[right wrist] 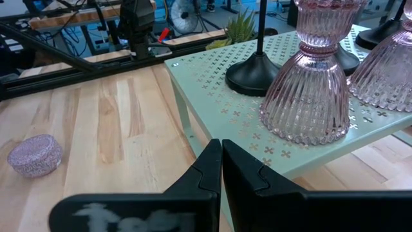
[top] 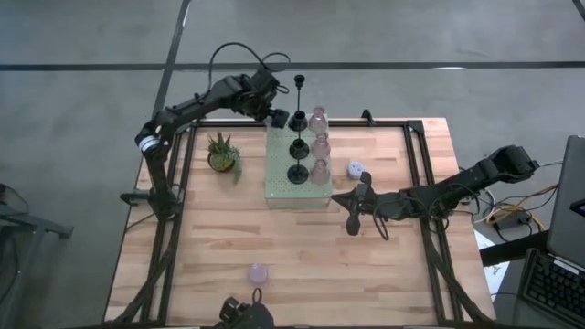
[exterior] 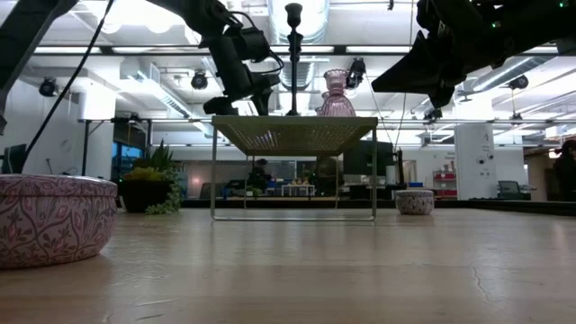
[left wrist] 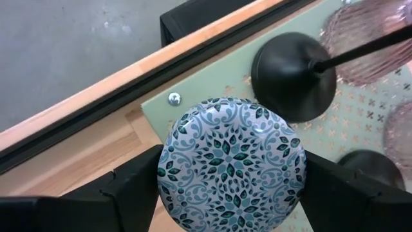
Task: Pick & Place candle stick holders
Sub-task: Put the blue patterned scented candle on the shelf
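You get even, bright overhead light on the desk [top: 302, 247] — shadows stay soft. In the low view the ceiling lamps glare, arms turn to silhouettes, the near patterned tin [exterior: 49, 216] blurs.

No readable text, labels, brands, numbers or signs anywhere.

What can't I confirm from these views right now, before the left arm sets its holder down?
- Blue patterned holder in the left gripper: its top fills the left wrist view, hiding the pale green board beneath; whether it touches is unclear.
- High view: the left arm covers that holder.
- Low view: the lavender holder is cut off at the edge.
- Right gripper: shut, empty.
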Available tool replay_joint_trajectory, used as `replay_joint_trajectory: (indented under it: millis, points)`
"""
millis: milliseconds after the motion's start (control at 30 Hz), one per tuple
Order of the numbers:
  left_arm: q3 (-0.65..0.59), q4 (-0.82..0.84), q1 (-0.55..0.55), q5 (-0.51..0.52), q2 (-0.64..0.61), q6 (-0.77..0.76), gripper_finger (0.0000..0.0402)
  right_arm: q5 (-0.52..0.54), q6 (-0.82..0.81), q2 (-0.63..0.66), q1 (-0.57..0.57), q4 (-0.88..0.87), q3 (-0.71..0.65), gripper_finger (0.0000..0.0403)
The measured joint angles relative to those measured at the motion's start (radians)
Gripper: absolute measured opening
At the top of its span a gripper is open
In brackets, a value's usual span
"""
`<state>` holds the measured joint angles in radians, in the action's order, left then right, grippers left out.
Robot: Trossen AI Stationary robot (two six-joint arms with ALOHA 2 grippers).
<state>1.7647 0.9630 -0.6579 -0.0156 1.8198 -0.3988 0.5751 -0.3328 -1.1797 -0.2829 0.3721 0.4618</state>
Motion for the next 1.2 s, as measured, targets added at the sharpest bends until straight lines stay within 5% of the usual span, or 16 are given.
replay_joint_trajectory:
  millis: [1200]
  points:
    - [-0.084, -0.126, 0.001, 0.007, 0.000, 0.013, 0.0314, 0.000, 0.000, 0.000, 0.000, 0.000, 0.000, 0.0008]
